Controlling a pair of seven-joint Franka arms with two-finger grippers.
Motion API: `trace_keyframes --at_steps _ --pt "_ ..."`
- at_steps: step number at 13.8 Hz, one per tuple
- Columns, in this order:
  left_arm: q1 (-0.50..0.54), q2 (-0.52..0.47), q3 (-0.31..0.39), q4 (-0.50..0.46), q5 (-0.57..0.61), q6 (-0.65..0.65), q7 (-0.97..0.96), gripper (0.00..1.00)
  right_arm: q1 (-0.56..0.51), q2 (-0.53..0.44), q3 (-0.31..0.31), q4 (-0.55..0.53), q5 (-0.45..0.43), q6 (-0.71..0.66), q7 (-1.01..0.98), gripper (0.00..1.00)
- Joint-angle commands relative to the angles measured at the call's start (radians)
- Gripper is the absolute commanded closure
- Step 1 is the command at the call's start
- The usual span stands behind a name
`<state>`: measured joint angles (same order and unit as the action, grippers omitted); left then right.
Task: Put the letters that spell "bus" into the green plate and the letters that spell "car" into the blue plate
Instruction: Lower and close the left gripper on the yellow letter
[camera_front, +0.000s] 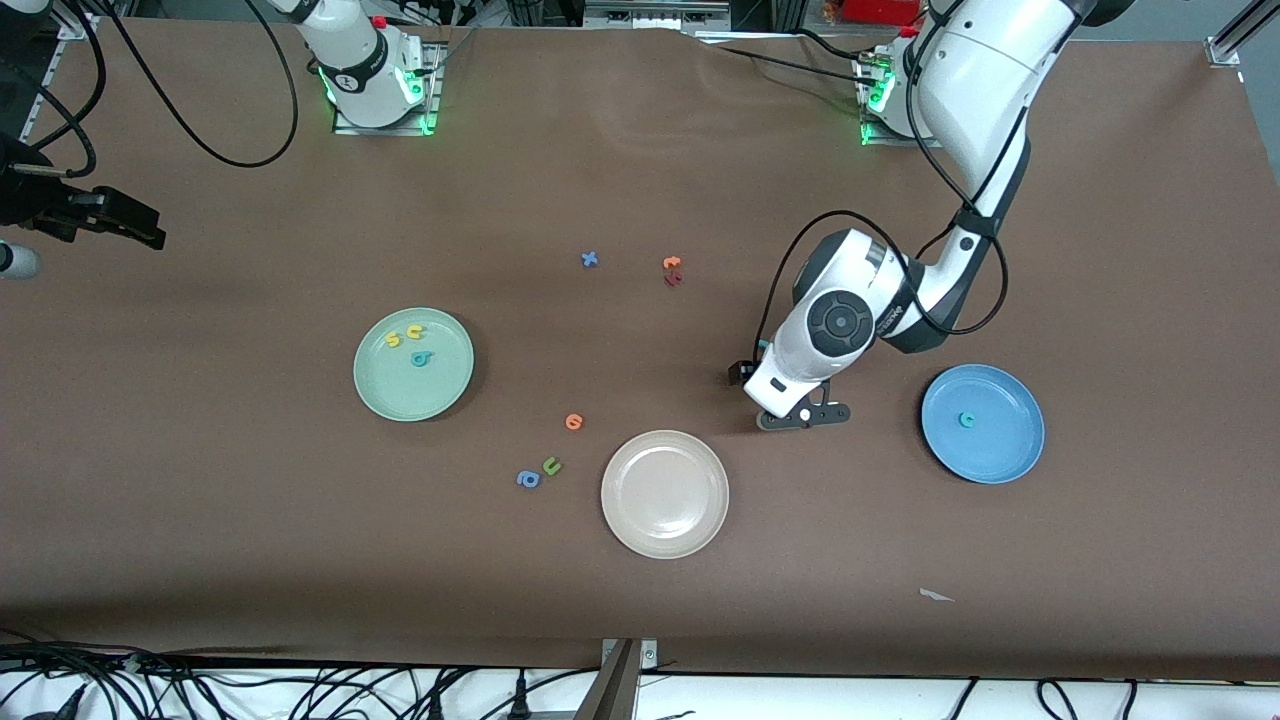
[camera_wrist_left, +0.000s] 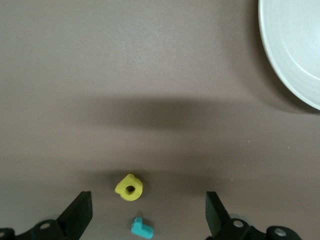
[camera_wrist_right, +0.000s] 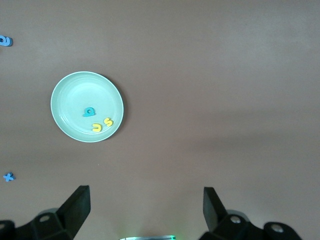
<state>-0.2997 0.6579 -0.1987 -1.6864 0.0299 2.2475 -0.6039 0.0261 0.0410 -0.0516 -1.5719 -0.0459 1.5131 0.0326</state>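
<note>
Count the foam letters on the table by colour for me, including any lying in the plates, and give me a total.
Teal letters: 3
Yellow letters: 3
Blue letters: 2
Orange letters: 2
Green letter: 1
Dark red letter: 1
Total: 12

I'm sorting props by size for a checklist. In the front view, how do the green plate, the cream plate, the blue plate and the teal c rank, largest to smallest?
1. Cream plate, green plate and blue plate: all look about alike, so no order among them.
2. Teal c, lying in the blue plate: by far the smallest.
</note>
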Motion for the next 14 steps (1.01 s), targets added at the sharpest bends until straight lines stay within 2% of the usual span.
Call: trace_keyframes --at_steps 1,3,7,11,14 --pt "-0.016 -0.017 0.016 -0.071 -0.013 0.087 -0.001 0.0 -0.006 0.002 0.006 0.018 -0.011 -0.019 -0.014 0.0" --pt "-0.016 -0.014 0.015 -0.078 0.037 0.096 -0.004 0.0 -0.006 0.002 0.006 0.018 -0.009 -0.019 -0.016 0.0" --pt "-0.015 -0.011 0.018 -0.12 0.048 0.161 -0.01 0.01 -0.006 0.002 0.006 0.018 -0.008 -0.019 -0.016 0.0" --pt "-0.012 -0.007 0.021 -0.133 0.07 0.167 -0.01 0.11 -0.006 0.002 0.006 0.018 -0.005 -0.019 -0.016 0.0" --pt "-0.012 -0.007 0.022 -0.137 0.07 0.167 -0.01 0.27 -0.006 0.002 0.006 0.018 -0.005 -0.019 -0.016 0.0"
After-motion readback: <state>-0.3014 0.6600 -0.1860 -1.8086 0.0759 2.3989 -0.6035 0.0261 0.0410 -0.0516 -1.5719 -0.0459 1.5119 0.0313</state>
